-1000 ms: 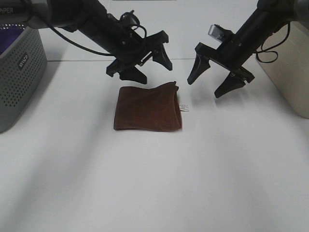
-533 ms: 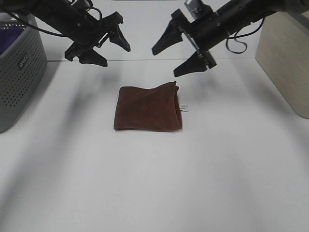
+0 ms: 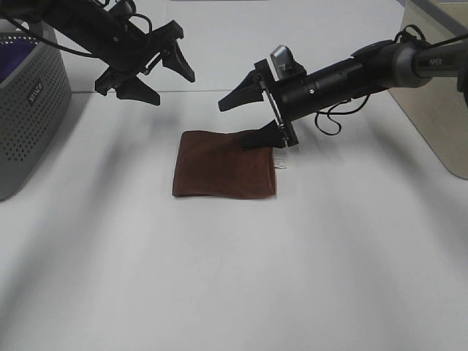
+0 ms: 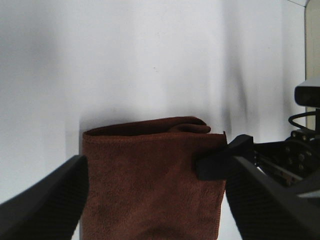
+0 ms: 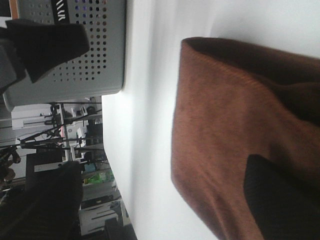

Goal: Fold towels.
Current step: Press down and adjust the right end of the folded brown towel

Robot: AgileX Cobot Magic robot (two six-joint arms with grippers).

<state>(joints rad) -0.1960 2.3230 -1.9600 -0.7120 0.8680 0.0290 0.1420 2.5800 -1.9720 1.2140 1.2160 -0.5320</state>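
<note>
The reddish-brown towel (image 3: 223, 164) lies folded flat on the white table (image 3: 234, 278), with its white tag (image 3: 278, 162) at the right edge. My right gripper (image 3: 235, 125) is open and turned sideways at the towel's far right corner. Its lower finger (image 3: 257, 138) rests on or just over that corner, and the upper one is in the air. My left gripper (image 3: 170, 86) is open and empty, raised to the far left of the towel. The left wrist view shows the towel (image 4: 150, 175) with the right finger (image 4: 225, 157) at its edge. The right wrist view shows the towel (image 5: 225, 130) too.
A grey perforated basket (image 3: 29, 110) holding a purple cloth (image 3: 14, 58) stands at the left edge; it also shows in the right wrist view (image 5: 70, 55). A beige box (image 3: 439, 95) stands at the right edge.
My left gripper has lifted away up and to the left of the towel. My right gripper has swung left, turned sideways and moved to the towel's far right corner.
</note>
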